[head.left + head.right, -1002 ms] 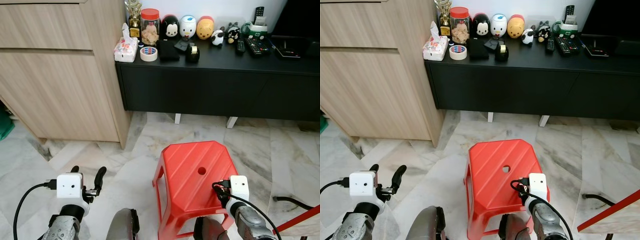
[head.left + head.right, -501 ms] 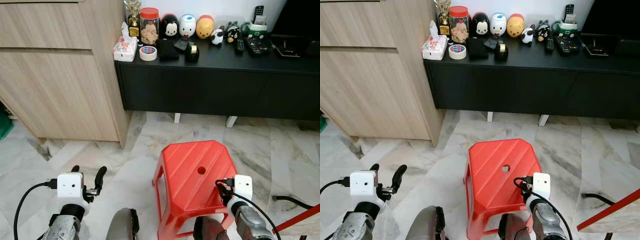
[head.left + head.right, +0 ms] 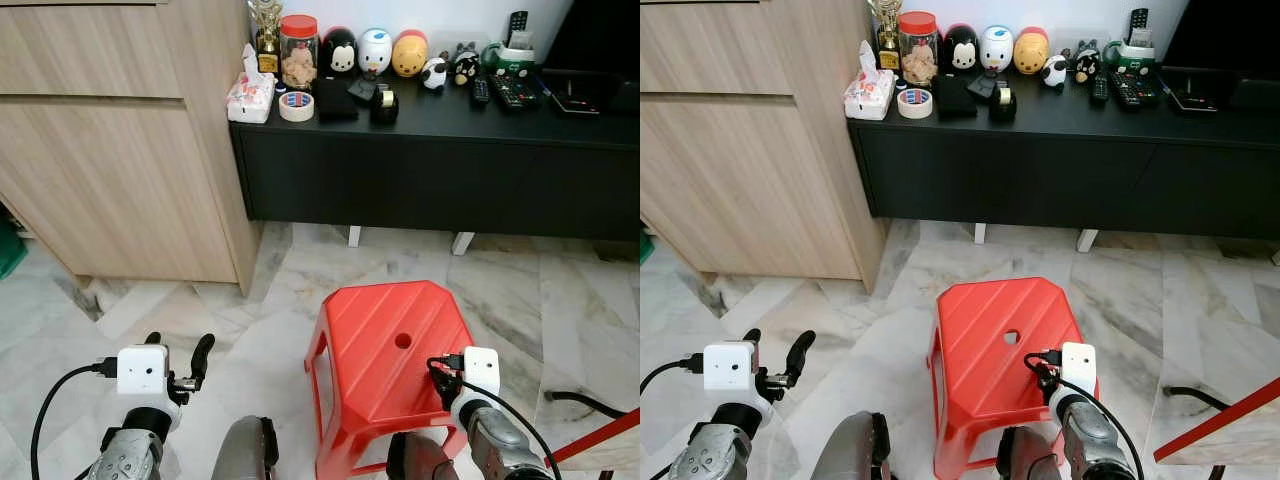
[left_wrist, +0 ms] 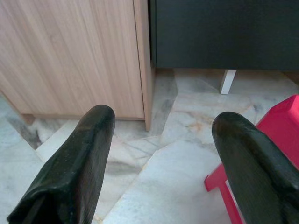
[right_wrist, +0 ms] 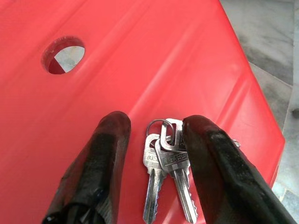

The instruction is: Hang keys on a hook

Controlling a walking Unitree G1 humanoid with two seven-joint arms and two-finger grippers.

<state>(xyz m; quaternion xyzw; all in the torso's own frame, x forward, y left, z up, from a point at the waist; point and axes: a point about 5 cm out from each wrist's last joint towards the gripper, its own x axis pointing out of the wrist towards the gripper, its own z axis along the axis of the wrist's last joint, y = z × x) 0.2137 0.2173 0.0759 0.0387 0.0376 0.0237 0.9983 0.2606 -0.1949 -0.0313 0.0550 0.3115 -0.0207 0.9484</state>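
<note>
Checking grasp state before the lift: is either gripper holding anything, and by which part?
Nothing is held. The right gripper has open jaws straddling the silver keys lying on the red plastic stool; the left gripper is open over the floor.

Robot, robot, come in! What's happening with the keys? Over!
Right gripper open, straddling the keys on the red stool. Left gripper open, idle over the floor. Keys not gripped yet. Nothing in the way.

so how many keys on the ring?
3 keys on one ring, lying flat on the red stool between the right tool's open fingers. More could be hidden underneath.
</note>
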